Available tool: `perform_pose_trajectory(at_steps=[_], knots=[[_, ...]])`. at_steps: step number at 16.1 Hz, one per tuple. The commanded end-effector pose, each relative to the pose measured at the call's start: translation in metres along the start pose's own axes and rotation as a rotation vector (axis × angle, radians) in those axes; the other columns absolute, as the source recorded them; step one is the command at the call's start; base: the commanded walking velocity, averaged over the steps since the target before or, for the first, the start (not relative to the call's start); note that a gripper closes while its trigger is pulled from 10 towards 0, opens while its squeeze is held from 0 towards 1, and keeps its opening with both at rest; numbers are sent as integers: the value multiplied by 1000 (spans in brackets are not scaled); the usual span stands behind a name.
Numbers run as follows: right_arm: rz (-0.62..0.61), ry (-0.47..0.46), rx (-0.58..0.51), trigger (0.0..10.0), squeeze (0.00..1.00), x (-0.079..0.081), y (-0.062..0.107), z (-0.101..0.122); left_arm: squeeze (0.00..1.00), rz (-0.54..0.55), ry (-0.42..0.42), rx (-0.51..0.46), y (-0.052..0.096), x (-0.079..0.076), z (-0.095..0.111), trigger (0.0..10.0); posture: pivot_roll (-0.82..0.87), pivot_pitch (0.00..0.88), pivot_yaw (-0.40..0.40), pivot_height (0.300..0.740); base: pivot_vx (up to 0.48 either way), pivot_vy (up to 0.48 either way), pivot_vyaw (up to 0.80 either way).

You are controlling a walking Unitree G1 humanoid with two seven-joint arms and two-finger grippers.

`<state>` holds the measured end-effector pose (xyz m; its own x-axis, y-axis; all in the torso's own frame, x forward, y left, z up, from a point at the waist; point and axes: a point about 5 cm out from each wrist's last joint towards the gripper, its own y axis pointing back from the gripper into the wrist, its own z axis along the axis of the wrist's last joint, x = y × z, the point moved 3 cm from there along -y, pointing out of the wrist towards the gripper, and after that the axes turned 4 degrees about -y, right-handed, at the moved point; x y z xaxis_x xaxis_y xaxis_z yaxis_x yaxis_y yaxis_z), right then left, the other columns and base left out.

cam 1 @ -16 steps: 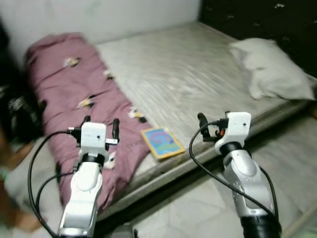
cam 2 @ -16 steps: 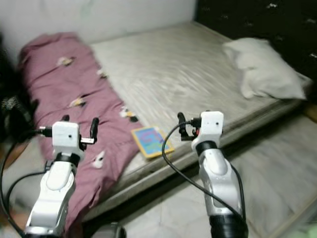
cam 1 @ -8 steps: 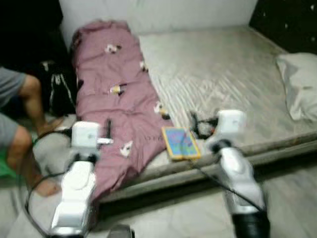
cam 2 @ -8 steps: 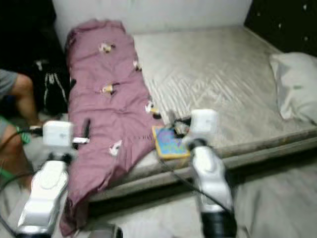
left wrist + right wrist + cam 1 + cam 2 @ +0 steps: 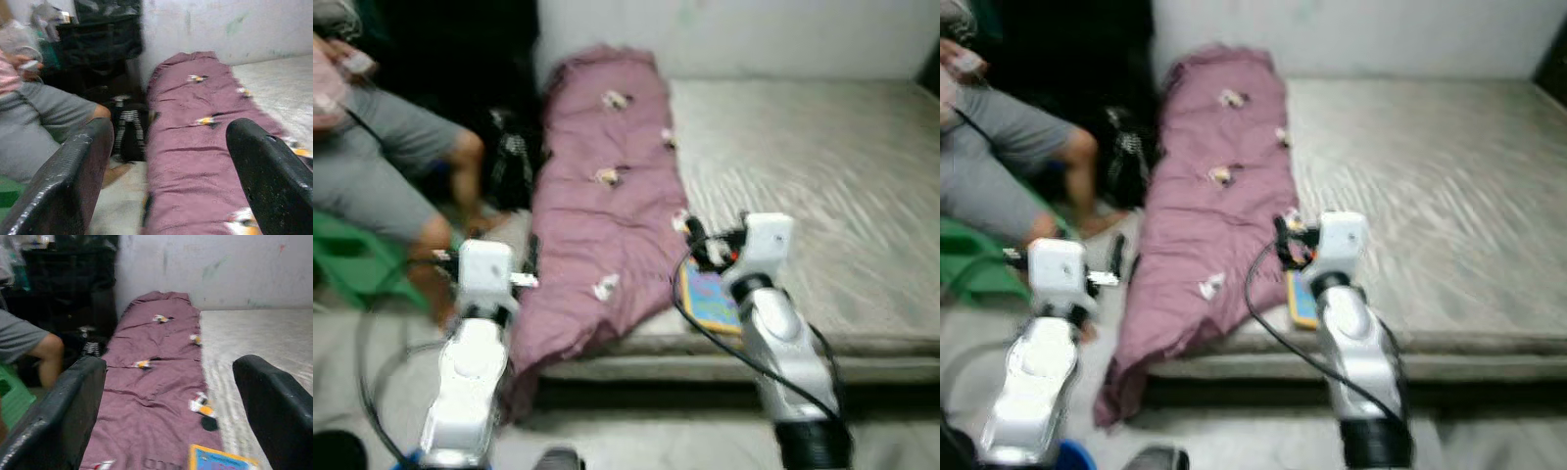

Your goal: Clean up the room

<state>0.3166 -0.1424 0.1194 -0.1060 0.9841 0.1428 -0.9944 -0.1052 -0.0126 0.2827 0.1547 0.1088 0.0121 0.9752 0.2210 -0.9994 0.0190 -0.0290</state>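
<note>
Both grippers hold their black fingers spread wide, with nothing between them and touching nothing. The left gripper [image 5: 161, 171] hangs in the air off the bed's left edge, its fingers [image 5: 68, 181] framing a mauve blanket [image 5: 607, 206] that runs along that edge and spills over the near left corner of the mattress [image 5: 822, 186]. The right gripper [image 5: 168, 406] is raised over the near edge, just above a small colourful book [image 5: 222, 461] lying at that edge, touching the blanket's right side.

The wrist views are sharper than the blurred eye views: they show the blanket's little printed figures, the stained pale wall [image 5: 244, 269] behind the bed, and a dark bag [image 5: 128, 132] on the floor beside it. Left of the bed, a person in grey shorts [image 5: 382, 176] sits on a green stool [image 5: 357, 264]; the left wrist view also catches a pink sleeve.
</note>
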Motion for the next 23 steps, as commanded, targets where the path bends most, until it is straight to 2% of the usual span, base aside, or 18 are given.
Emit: perform_pose_trajectory(at_steps=[1, 2, 4, 6, 7, 10, 12, 13, 15, 16, 17, 18, 20, 21, 23], knots=[[-40, -10, 3, 10000, 0, -8, 0, 1, 0, -27, 4, -27, 0, -2, 6, 10000, 8, 0, -33, 740, 0, 0, 0], [-46, -38, 1, 10000, 0, -10, 0, 1, 0, -31, 2, -29, 1, -2, 6, 10000, 8, 0, -31, 740, 0, 0, 0], [-58, -37, 4, 10000, 0, -12, 1, 0, 0, -42, 11, -30, 2, -2, 6, 10000, 9, 0, -33, 740, 137, 0, 0], [-56, -163, 26, 10000, 0, -11, 1, -4, 0, -50, 12, -35, 3, -3, 6, 10000, 10, 0, -34, 740, 319, 0, 0], [-55, -122, 31, 10000, 0, -11, 1, -4, 0, -55, 15, -38, 3, -4, 7, 10000, 11, 0, -34, 740, 349, 0, 0], [-6, -104, 29, 10000, 0, -3, 2, -5, 0, -66, 20, -45, 3, -5, 8, 10000, 12, 0, -30, 740, 389, 0, 0], [-8, -48, 39, 10000, 0, 0, 2, -6, 0, -69, 17, -43, 2, -4, 8, 10000, 13, 0, -29, 740, 392, 0, 0], [-37, -33, 53, 10000, 0, -2, 1, -8, 0, -67, 15, -43, 1, -4, 8, 10000, 14, 0, -30, 740, 356, 0, 0], [-70, -72, 63, 10000, 0, -6, 0, -10, 0, -66, 15, -44, 1, -4, 8, 10000, 15, 0, -31, 740, 337, 0, 0], [-89, 0, 27, 10000, 0, -10, 0, -8, 0, -58, 17, -37, 1, -3, 7, 10000, 14, 0, -31, 740, 296, 0, 0], [-90, -56, 40, 10000, 0, -10, 0, -9, 0, -58, 16, -35, 2, -4, 6, 10000, 15, 0, -31, 740, 277, 0, 0], [-91, -47, 29, 10000, 0, -11, 0, -7, 0, -27, -7, -26, 2, -2, 5, 10000, 16, 0, -31, 740, 0, 0, 0], [-85, -35, 49, 10000, 0, -10, 1, -9, 0, -16, 2, -32, 1, -1, 6, 10000, 17, 0, -28, 740, 0, 0, 0], [-88, 2, 34, 10000, 0, -10, 1, -8, 0, -2, -6, -24, 0, 0, 5, 10000, 18, 0, -28, 740, 0, 0, 0], [-92, -7, 27, 10000, 0, -10, 1, -8, 0, -5, -13, -24, -1, 0, 5, 10000, 22, 0, -33, 740, 0, 0, 0]])
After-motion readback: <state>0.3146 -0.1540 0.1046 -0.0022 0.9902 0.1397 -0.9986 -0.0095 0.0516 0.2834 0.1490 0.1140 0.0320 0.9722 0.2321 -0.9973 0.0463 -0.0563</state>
